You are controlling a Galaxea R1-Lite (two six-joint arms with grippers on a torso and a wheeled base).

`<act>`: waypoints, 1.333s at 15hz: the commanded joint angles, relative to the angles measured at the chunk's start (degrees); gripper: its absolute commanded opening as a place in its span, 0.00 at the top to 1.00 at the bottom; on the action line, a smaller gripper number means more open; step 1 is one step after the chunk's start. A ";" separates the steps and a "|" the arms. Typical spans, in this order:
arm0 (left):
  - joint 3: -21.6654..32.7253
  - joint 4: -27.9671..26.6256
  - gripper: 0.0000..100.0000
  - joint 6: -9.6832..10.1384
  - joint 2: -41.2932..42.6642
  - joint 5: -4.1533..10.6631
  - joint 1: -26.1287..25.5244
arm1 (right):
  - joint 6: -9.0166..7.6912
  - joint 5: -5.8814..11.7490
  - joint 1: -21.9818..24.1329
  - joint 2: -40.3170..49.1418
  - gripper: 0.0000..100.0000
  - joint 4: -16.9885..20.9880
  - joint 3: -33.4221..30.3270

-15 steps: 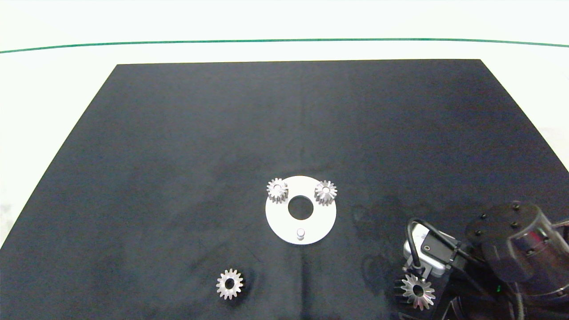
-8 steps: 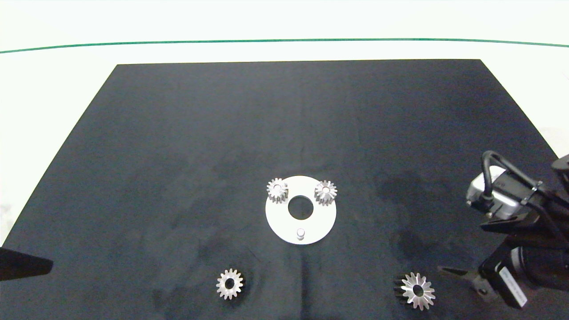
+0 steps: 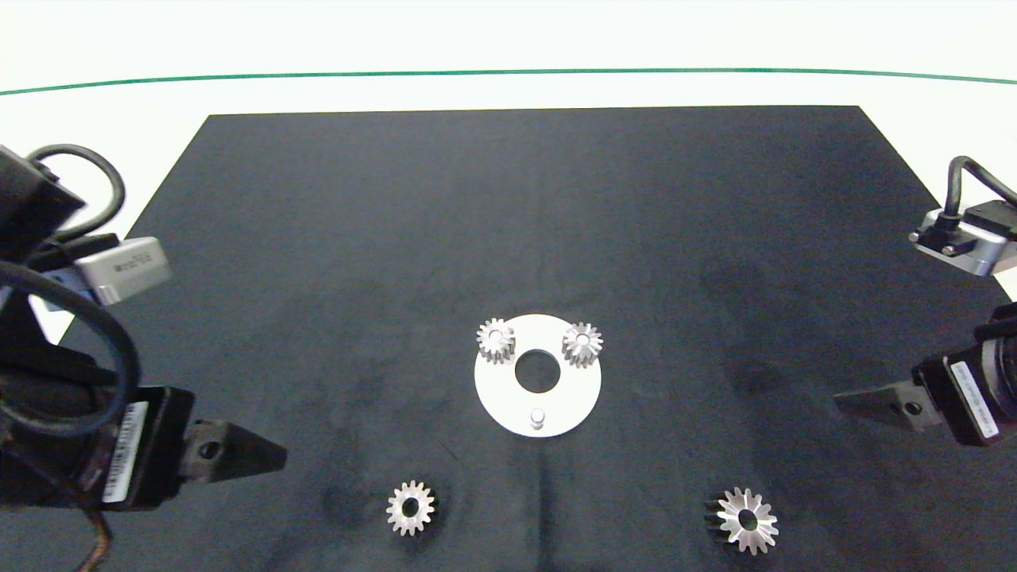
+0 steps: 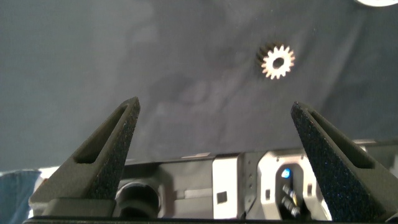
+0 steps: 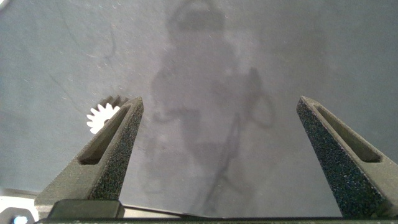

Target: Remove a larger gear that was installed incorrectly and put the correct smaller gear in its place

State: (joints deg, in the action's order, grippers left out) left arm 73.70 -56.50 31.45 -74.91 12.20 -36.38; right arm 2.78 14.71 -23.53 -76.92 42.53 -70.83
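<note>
The larger gear [image 3: 747, 520], star-toothed, lies loose on the black mat near the front right; part of it [image 5: 101, 116] shows beside one finger in the right wrist view. The smaller gear [image 3: 411, 508] lies on the mat at the front, left of centre, and shows ahead of the left fingers as a gear [image 4: 277, 61]. My left gripper [image 3: 268, 455] hovers left of the smaller gear, open [image 4: 216, 107] and empty. My right gripper [image 3: 847, 402] hangs up and right of the larger gear, open [image 5: 221, 104] and empty.
A white disc [image 3: 564, 397] with a centre hole sits mid-mat. It carries two small gears, one [image 3: 496, 340] at the back left and one [image 3: 582, 343] at the back right, plus a bare peg [image 3: 538, 416] at its front. The black mat [image 3: 508, 222] ends in white table.
The right gripper drew back from the larger gear, rising away to the right, and the gear stayed on the mat. The left arm came in from the left edge.
</note>
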 commanded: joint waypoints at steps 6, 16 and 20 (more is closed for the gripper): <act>-5.85 4.38 0.00 7.22 -7.62 6.17 -13.19 | -0.14 -2.32 0.15 -1.30 0.00 0.36 -0.10; -8.05 15.02 0.00 12.23 -12.63 7.40 -16.88 | -0.23 -2.23 0.32 -1.12 0.00 0.27 0.08; -8.23 17.48 0.00 13.72 -15.18 7.40 -17.41 | -0.23 -2.23 0.32 -0.86 0.00 0.27 0.08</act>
State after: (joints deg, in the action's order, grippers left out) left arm 65.65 -38.94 44.76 -88.67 19.48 -53.80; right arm 2.54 12.40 -23.17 -77.84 42.56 -70.73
